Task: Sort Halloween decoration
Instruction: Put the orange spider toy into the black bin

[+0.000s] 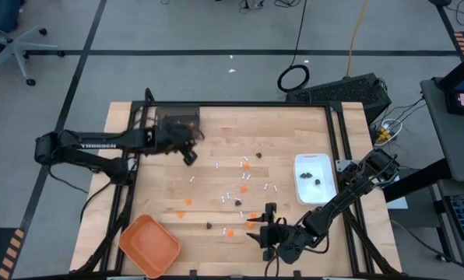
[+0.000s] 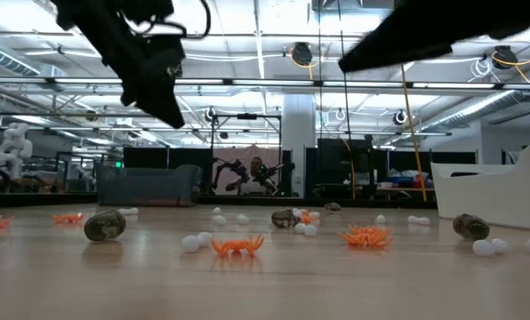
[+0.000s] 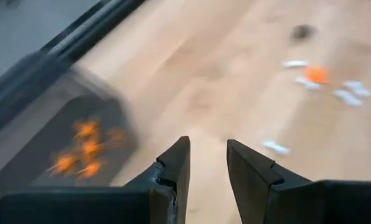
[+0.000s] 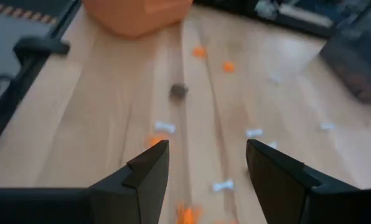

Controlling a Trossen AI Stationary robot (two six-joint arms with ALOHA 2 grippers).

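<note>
The left gripper (image 1: 190, 156) hangs just beside a dark bin (image 1: 177, 119) holding orange bits (image 1: 187, 123); the right gripper (image 1: 268, 222) hovers among scattered white sticks (image 1: 226, 194), an orange tray (image 1: 148, 245) well apart.

Decoration pieces (image 1: 230, 193) scattered mid-table (image 1: 294, 132); dish (image 1: 314, 177) right; tray (image 1: 148, 245) near-left corner.

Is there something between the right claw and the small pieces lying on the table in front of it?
Nothing visible. The right claw hangs open above bare wood, and the white sticks and the dark bit ahead lie loose on the table, with no tray or dish between. The orange tray is farther away, behind them.
</note>
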